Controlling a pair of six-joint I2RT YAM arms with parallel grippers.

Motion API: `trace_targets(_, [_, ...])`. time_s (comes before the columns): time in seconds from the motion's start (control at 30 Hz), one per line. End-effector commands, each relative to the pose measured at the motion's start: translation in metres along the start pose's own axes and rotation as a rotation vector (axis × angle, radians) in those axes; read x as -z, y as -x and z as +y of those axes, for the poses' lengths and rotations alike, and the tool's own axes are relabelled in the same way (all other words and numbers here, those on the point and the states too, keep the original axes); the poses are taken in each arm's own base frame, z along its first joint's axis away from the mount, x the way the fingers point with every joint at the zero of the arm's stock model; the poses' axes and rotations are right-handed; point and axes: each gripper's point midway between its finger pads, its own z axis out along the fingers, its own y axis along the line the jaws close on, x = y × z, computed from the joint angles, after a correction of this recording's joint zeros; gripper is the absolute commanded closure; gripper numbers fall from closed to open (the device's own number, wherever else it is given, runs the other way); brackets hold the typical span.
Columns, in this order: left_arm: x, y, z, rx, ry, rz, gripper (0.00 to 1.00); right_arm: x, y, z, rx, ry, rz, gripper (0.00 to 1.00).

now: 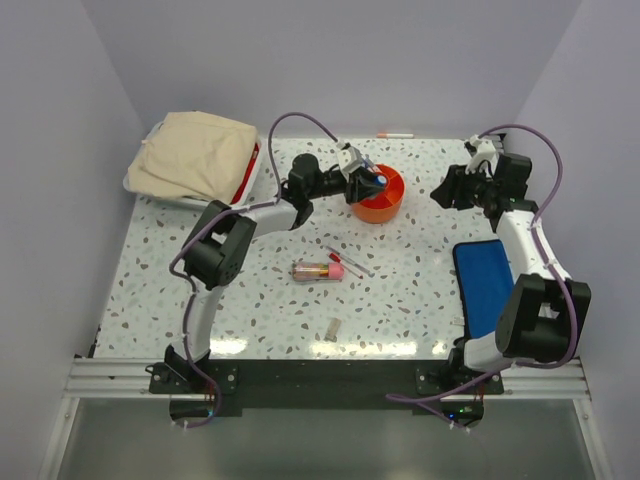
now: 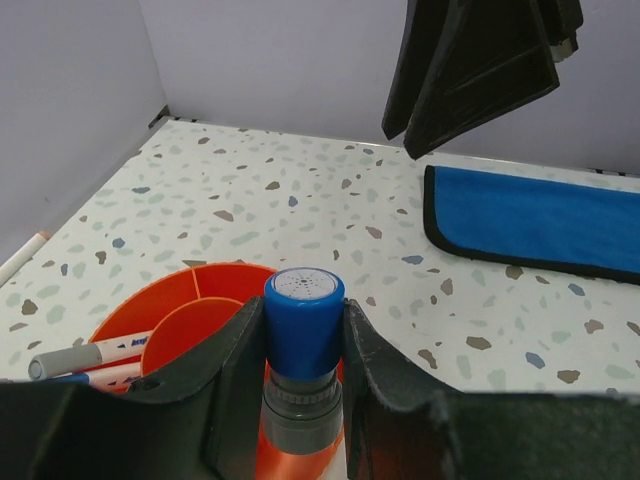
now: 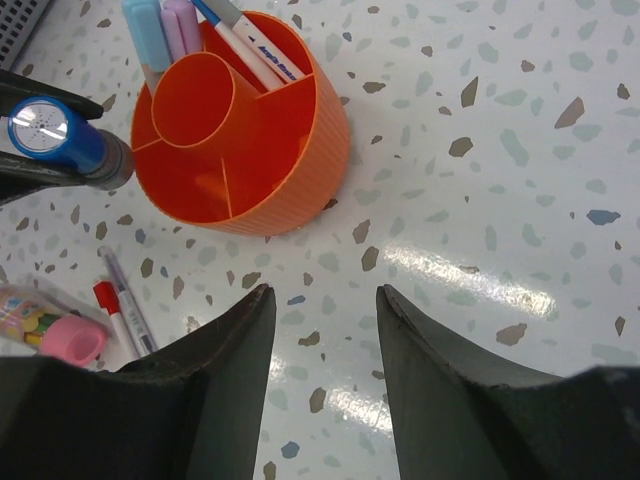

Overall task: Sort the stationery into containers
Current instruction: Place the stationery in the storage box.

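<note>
The orange tub (image 1: 378, 195) stands at the back middle of the table; it also shows in the left wrist view (image 2: 180, 315) and the right wrist view (image 3: 262, 150). My left gripper (image 1: 372, 181) is shut on a short blue marker (image 2: 303, 325) with a grey body, held over the tub's rim. The marker also shows in the right wrist view (image 3: 60, 138). The tub holds pens and pink and blue markers (image 3: 168, 25). A clear tube (image 1: 312, 270) with a pink cap, and thin pens (image 1: 348, 260), lie mid-table. My right gripper (image 1: 447, 190) is open and empty, right of the tub.
A beige cloth bundle (image 1: 195, 155) lies in a tray at the back left. A blue mat (image 1: 484, 280) lies on the right. A pen (image 1: 395, 134) lies by the back wall. A small pale cap (image 1: 332, 328) lies near the front.
</note>
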Motion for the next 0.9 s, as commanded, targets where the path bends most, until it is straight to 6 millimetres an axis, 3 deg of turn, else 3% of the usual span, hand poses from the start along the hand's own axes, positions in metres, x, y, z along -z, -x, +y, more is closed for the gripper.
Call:
trace_targets(0.0, [-0.002,0.020,0.009,-0.044,-0.004,-0.079,1.00,0.000,0.018,-0.006,0.048,-0.018,-0.028,0.51])
trace_targets(0.23, [0.002,-0.003,0.021,-0.024,0.021,-0.056,0.99,-0.009,0.018,-0.012,0.040,-0.017,-0.019,0.51])
trace_targets(0.4, [0.001,-0.015,0.028,-0.025,0.028,-0.044,0.87,-0.013,0.021,-0.015,0.041,-0.017,-0.016,0.51])
trace_targets(0.57, [0.001,-0.015,0.033,-0.031,0.039,-0.046,0.71,-0.017,0.018,-0.017,0.036,-0.012,-0.008,0.51])
trace_targets(0.87, [0.010,-0.004,0.027,-0.038,0.028,-0.048,0.59,-0.022,0.014,-0.016,0.024,0.006,-0.003,0.51])
